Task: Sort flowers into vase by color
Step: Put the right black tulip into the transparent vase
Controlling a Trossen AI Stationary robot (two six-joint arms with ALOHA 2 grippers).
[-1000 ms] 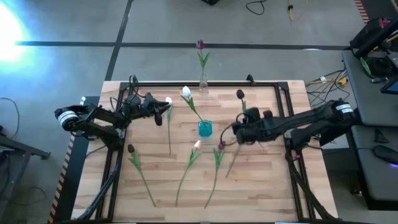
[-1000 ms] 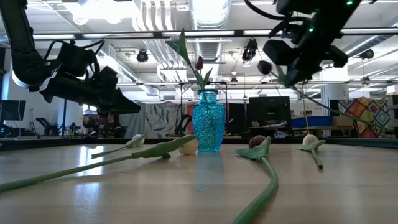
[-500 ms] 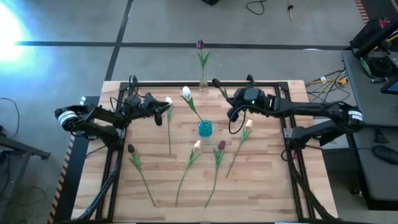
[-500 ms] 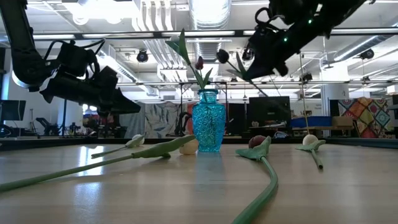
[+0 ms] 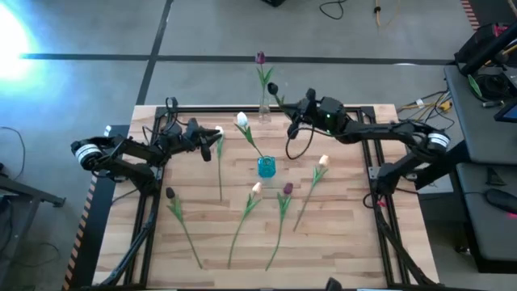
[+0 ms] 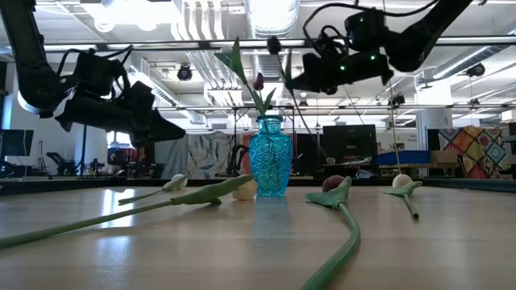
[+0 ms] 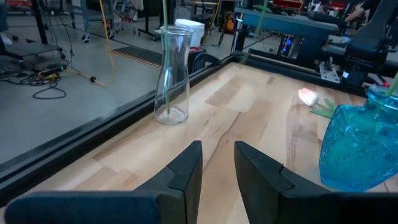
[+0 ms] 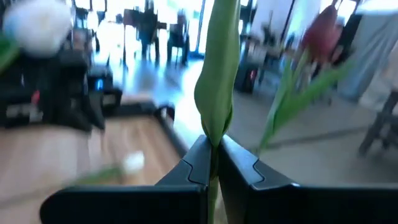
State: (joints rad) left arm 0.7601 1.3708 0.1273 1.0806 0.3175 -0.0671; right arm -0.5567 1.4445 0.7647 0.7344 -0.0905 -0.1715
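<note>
We see the right end effector (image 5: 296,115) raised over the far edge of the bench (image 5: 339,234), just beside the clear glass vase (image 5: 264,108). Its fingers are closed on the green stem of a dark maroon tulip (image 5: 274,88); the right wrist view shows the stem pinched between the two fingers (image 8: 193,165). The held tulip's head sits close to the maroon tulip (image 5: 260,58) standing in the clear vase.

The blue vase (image 5: 266,167) stands near the bench centre with a white tulip (image 5: 241,120) in it, leaning toward the far left.

Lying flat on the bench: a white tulip (image 5: 219,132) near the left arm, a dark tulip (image 5: 170,193) at the near left, a peach-cream tulip (image 5: 256,188) and a maroon tulip (image 5: 287,188) in front of the blue vase, and a peach-cream tulip (image 5: 323,161) to its right.

The left end effector (image 5: 212,143) hovers above the left side of the bench; its fingers (image 7: 186,168) stand slightly apart, holding nothing.
</note>
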